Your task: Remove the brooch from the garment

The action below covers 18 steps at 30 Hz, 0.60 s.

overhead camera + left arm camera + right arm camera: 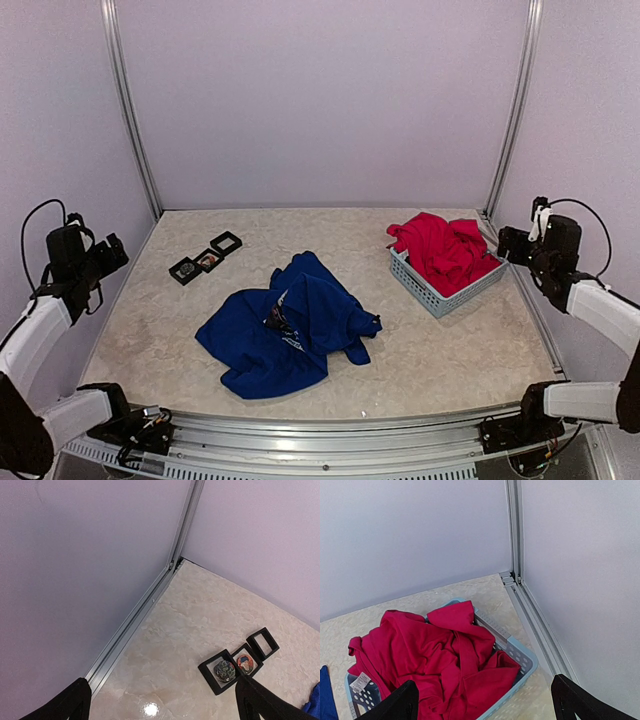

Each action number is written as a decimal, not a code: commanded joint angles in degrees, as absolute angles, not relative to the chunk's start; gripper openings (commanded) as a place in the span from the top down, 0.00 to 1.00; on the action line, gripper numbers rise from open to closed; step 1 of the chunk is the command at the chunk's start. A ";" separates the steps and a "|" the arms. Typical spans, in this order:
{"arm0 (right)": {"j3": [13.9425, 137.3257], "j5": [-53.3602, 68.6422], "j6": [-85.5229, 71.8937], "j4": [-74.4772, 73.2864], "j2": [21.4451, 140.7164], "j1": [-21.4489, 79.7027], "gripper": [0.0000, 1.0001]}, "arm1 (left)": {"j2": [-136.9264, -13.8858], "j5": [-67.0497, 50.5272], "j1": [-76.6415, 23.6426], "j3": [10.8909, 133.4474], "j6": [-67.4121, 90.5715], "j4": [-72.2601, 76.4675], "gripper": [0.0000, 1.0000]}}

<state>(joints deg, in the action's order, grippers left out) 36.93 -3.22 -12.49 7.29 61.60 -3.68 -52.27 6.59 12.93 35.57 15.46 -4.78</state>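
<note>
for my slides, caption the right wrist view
Red garment heaped in a light blue basket by the enclosure's corner

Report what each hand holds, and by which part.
Nothing is held. The left hand and right hand are open and empty; the blue T-shirt lies apart from both.

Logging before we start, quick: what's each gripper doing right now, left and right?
Left gripper: open, holding nothing.
Right gripper: open, holding nothing.
</note>
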 commanded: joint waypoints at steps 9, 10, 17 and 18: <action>16.64 -13.93 -12.88 34.63 60.92 -4.21 0.06 | -45.15 11.94 13.16 22.82 22.68 -2.02 0.01; 16.44 -14.29 -12.85 35.00 61.44 -4.18 0.07 | -45.52 12.03 13.17 22.61 23.08 -2.10 0.01; 16.16 -13.94 -13.59 36.42 64.02 -4.21 0.07 | -46.32 12.05 13.18 22.42 23.96 -0.61 0.01; 16.24 -14.11 -13.54 36.51 64.13 -4.22 0.06 | -46.60 12.20 13.13 22.62 24.11 -0.75 0.01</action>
